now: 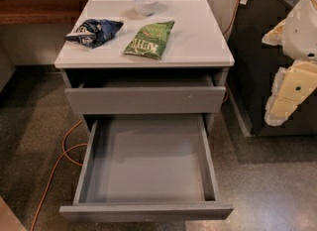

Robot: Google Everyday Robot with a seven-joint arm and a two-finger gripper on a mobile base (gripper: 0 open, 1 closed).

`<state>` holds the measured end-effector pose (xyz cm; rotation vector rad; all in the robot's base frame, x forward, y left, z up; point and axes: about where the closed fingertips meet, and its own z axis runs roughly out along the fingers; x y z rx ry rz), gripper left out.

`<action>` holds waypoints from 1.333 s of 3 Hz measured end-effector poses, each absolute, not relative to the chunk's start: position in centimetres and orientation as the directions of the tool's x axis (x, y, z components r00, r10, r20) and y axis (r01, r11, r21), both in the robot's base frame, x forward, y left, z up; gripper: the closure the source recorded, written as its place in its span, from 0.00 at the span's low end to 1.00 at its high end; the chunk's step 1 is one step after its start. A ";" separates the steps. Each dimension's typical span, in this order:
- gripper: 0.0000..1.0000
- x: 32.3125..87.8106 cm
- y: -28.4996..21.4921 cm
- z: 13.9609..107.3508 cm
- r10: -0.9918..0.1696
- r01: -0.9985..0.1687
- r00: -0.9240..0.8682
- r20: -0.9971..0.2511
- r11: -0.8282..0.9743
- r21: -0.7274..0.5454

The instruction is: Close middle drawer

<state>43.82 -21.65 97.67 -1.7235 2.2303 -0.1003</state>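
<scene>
The middle drawer (148,163) stood far out, and the gripper (292,86), well off at right, its jaws wide open, might have shoved one corner and jammed it.

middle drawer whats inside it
Only its bare grey floor shows in the middle drawer; the back part is hidden under the top drawer. The gripper is off to the right.

**A:** middle drawer (148,163) looks matte grey, smooth painted board. worktop (198,34) is smooth white, slight sheen.

**B:** yeah. green bag (150,39) and blue bag (94,30) are crinkly glossy foil. floor (277,180) looks like speckled polished stone. gripper (292,84) at the right edge, cream matte plastic.
</scene>
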 end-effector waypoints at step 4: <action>0.00 40.1 -18.1 92.2 -0.939 -0.965 -0.166 -0.300 0.217 -0.145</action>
